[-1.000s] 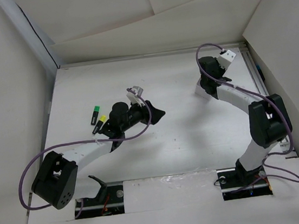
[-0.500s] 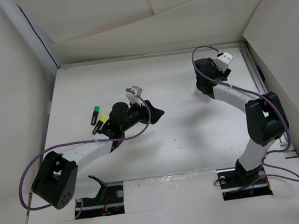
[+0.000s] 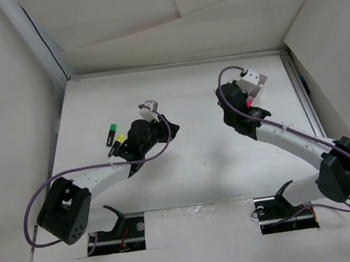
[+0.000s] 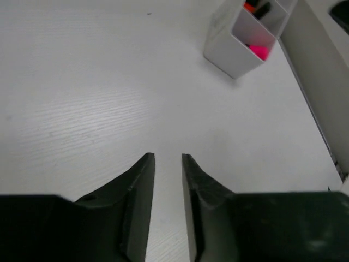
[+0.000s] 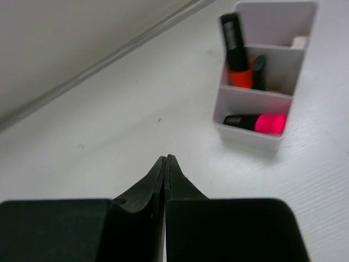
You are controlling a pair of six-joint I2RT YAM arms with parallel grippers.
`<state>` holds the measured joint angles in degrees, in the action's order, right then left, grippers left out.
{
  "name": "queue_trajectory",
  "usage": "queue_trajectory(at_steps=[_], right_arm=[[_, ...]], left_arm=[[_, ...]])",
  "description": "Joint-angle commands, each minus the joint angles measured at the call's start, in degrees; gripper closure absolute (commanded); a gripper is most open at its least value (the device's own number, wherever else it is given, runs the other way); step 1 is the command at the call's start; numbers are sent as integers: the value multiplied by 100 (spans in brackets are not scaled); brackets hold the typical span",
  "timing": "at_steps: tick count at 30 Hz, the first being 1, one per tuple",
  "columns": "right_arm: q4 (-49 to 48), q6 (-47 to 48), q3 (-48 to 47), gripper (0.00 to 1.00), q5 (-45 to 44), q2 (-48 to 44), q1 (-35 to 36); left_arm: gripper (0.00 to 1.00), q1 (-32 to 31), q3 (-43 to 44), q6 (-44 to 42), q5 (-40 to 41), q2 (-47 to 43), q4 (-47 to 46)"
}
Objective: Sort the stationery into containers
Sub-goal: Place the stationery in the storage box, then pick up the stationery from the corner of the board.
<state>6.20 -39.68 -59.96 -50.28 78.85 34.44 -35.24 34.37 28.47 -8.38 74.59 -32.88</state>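
The white three-compartment tray [image 5: 256, 139] stands at the back right; it also shows in the left wrist view [image 4: 224, 50] and the top view [image 3: 255, 78]. A pink-capped marker [image 5: 255, 123] lies in its near compartment. An orange-capped marker [image 5: 234, 54] and a dark one [image 5: 259, 66] stand in the middle one. A green-capped marker [image 3: 112, 133] and a yellow-capped marker [image 3: 118, 143] lie on the table at the left. My left gripper [image 4: 168, 159] is slightly open and empty, right of those two. My right gripper [image 5: 168, 158] is shut and empty, just left of the tray.
Cardboard walls close in the left, back and right sides. A metal rail [image 3: 299, 90] runs along the right edge behind the tray. Purple cables [image 3: 42, 192] loop beside both arms. A small pale object [image 5: 299, 41] sits in the tray's far compartment.
My right arm has swung left and stretched out, its wrist now left of the tray. My left gripper has drawn back a little to the left.
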Motion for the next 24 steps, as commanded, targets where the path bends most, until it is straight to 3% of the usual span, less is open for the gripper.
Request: queue_trajectory(at_steps=[1, 5, 11, 15, 18, 20, 24], right_arm=[[154, 22, 108, 100, 543, -247, 501], [215, 22, 248, 100, 1248, -432, 827], [58, 83, 546, 98, 1565, -862, 995], [-31, -31, 785, 98, 1566, -862, 995], [-92, -136, 864, 98, 1713, -862, 995], [-293, -136, 995, 98, 1793, -924, 995], [-294, -136, 995, 98, 1794, -924, 995]], left_arm=[[80, 132, 165, 561, 1345, -199, 675], [82, 132, 509, 914, 2401, -199, 1968], [70, 184, 842, 1301, 3745, -340, 3190], [68, 700, 1237, 1381, 3932, 11, 3639], [68, 1333, 1353, 1433, 3364, 143, 3649], [55, 1529, 1274, 1372, 3255, 144, 3317], [45, 1731, 1484, 1161, 3676, 529, 3603]])
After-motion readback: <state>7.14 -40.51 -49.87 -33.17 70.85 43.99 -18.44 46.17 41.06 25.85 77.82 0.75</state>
